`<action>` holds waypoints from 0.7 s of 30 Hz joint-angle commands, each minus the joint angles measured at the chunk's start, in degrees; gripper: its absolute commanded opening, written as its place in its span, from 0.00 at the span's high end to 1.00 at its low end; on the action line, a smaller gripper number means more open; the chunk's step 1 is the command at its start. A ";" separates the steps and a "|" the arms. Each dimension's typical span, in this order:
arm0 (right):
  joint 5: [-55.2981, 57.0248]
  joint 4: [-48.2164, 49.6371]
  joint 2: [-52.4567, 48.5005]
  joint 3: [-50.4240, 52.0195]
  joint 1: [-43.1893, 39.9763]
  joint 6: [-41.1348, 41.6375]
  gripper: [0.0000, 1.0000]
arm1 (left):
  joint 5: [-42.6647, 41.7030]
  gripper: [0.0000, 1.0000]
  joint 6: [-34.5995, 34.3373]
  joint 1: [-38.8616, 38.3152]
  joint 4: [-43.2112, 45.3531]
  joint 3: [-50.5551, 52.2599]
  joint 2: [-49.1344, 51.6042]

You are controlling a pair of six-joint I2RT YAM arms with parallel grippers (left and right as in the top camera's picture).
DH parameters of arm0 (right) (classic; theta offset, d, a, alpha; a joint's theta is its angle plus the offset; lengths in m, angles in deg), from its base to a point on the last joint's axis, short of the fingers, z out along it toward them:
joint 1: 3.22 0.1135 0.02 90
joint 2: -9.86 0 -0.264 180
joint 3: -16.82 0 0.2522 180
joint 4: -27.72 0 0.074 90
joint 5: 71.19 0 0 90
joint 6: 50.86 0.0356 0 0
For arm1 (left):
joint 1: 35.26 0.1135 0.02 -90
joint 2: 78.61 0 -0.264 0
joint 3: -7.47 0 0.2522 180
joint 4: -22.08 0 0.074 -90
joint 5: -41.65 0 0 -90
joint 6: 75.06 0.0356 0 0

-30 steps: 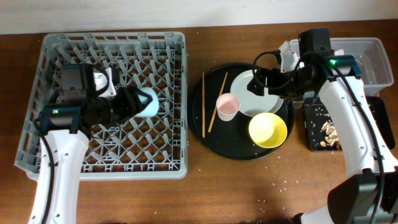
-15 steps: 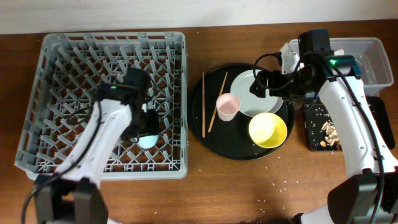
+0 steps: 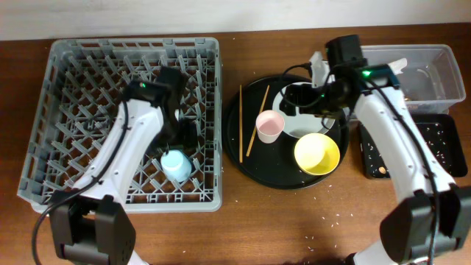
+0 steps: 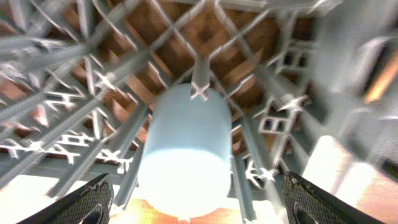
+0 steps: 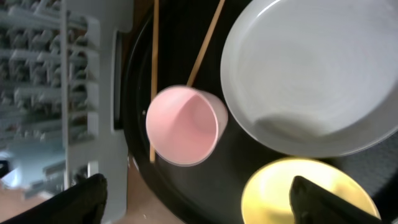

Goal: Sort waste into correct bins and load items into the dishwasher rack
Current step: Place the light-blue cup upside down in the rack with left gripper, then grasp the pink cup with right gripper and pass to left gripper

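Observation:
The light blue cup point(image 3: 176, 164) stands mouth down among the pegs of the grey dishwasher rack point(image 3: 88, 59). My left gripper point(image 3: 182, 136) is open just behind it, with the cup point(image 4: 186, 149) between its spread fingers point(image 4: 196, 185) and untouched. My right gripper point(image 3: 298, 99) is open and empty above the grey-white plate point(image 3: 309, 126). The right wrist view shows the plate point(image 5: 311, 68), the pink cup point(image 5: 185, 126), the yellow bowl point(image 5: 305, 193) and two chopsticks point(image 5: 154, 68) ahead of the open fingers point(image 5: 198, 183).
The pink cup point(image 3: 270, 126), yellow bowl point(image 3: 317, 153) and chopsticks point(image 3: 241, 121) lie on the round black tray point(image 3: 250, 168). The clear tub point(image 3: 434, 66) stands at the far right. The shallow black tray point(image 3: 441, 143) below it holds crumbs. Crumbs dot the table near the front.
My left gripper set the blue cup down in the rack and opened. My right gripper stayed over the plate.

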 commanded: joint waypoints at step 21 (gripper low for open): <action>1.70 0.94 -8.35 -3.87 2.71 3.39 0.96 | -9.94 0.26 0.15 0.44 2.60 -14.01 -0.81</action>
